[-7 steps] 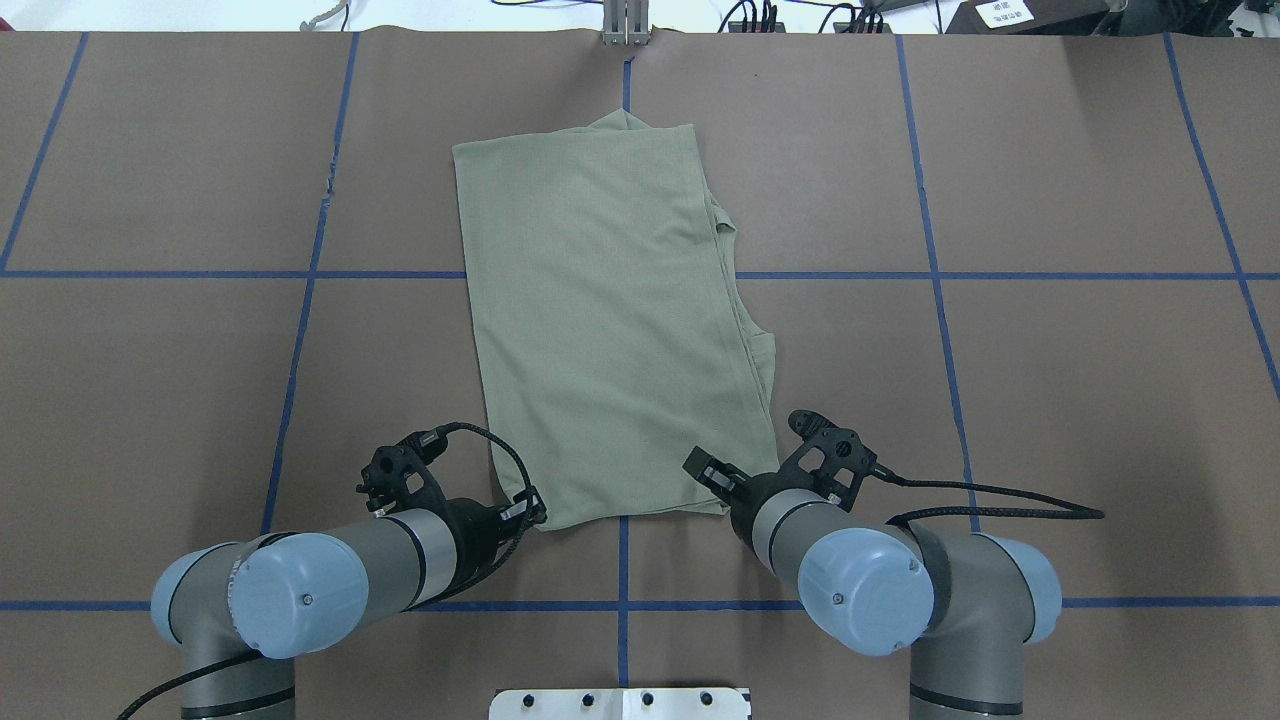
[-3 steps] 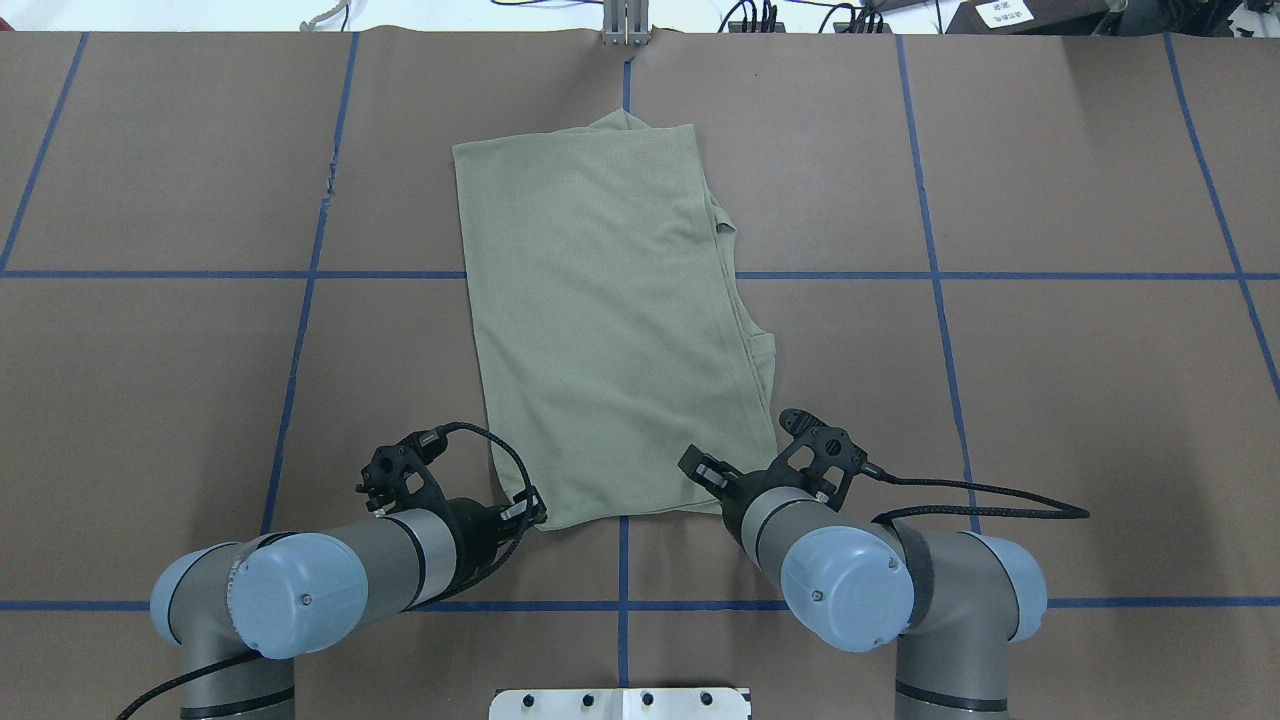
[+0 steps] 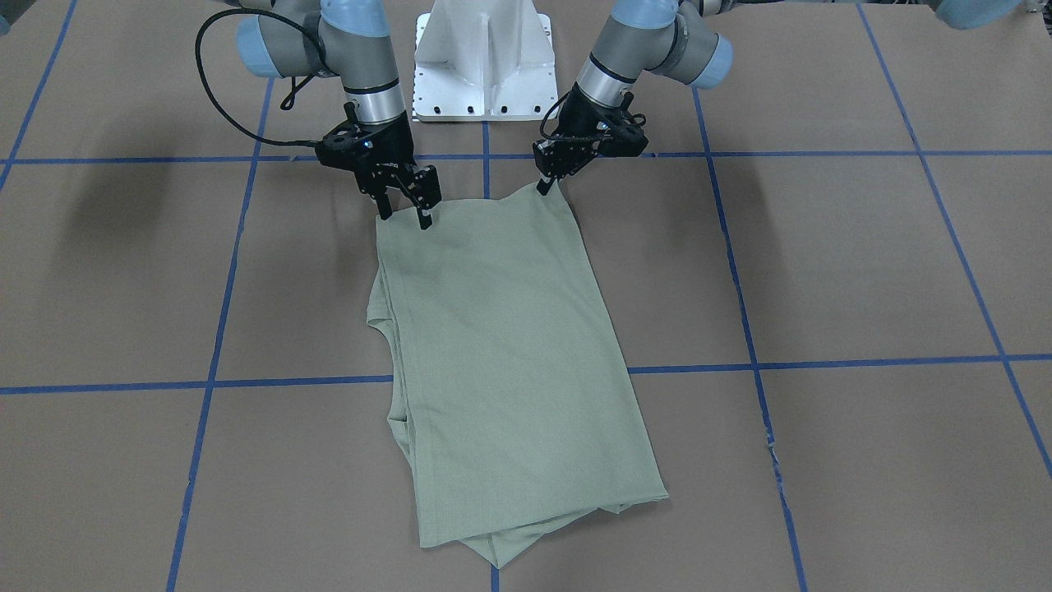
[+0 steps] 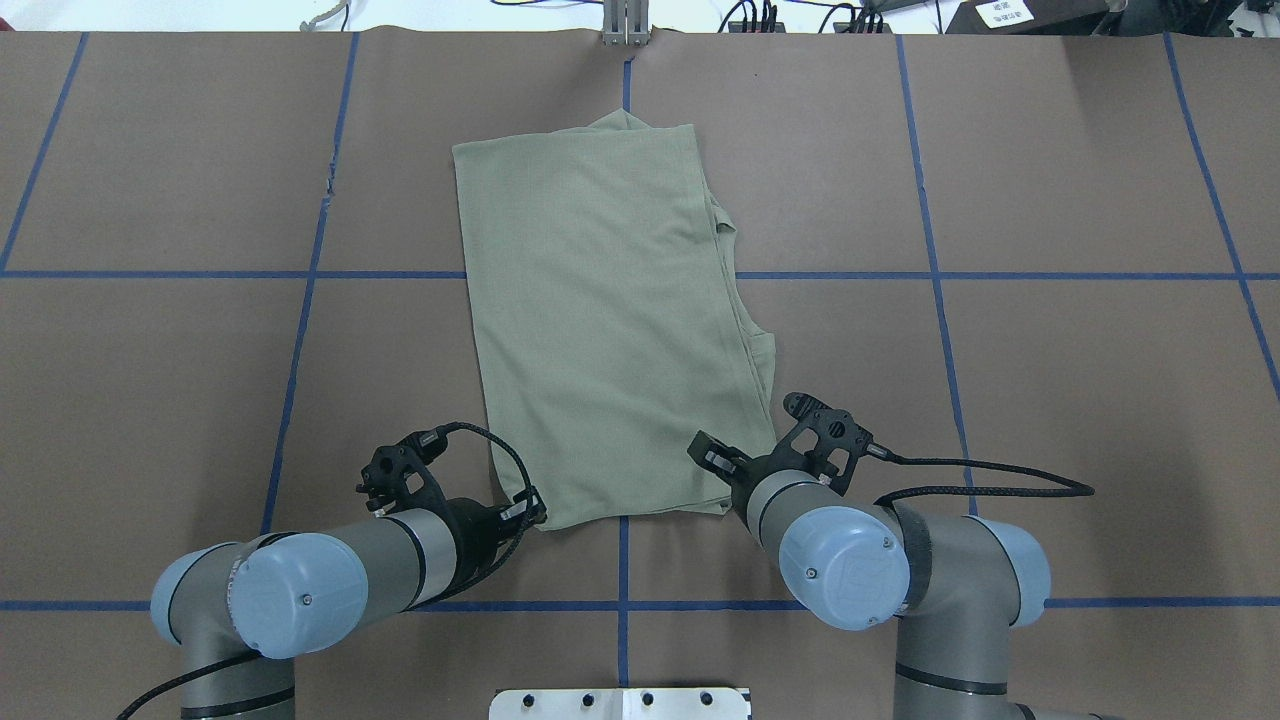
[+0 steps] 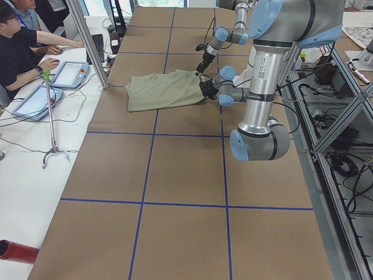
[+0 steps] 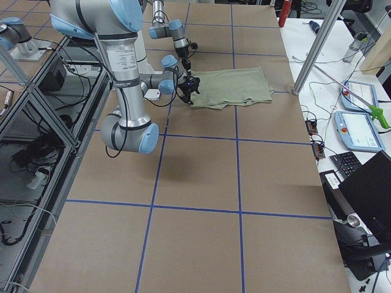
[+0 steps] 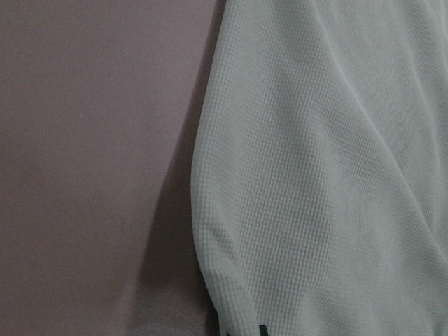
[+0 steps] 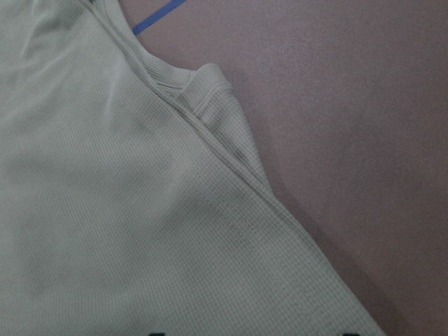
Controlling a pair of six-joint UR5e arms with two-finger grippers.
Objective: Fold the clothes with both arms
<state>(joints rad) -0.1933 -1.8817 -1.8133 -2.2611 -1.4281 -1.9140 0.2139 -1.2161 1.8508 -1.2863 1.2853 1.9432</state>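
Left pincer (image 3: 543,187) pinching shirt (image 3: 509,353) corner, right pincer (image 3: 403,215) spread astride other corner

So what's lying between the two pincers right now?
Only the edge of the shirt nearest the robot: in the front-facing view it runs from the left pincer to the right pincer, nothing else.

Left gripper (image 3: 545,186) jaws partly hidden at shirt (image 3: 509,345) corner, cropped in wrist view

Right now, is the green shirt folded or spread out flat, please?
Folded: the shirt lies as a narrow rectangle, with layered edges showing along one side.
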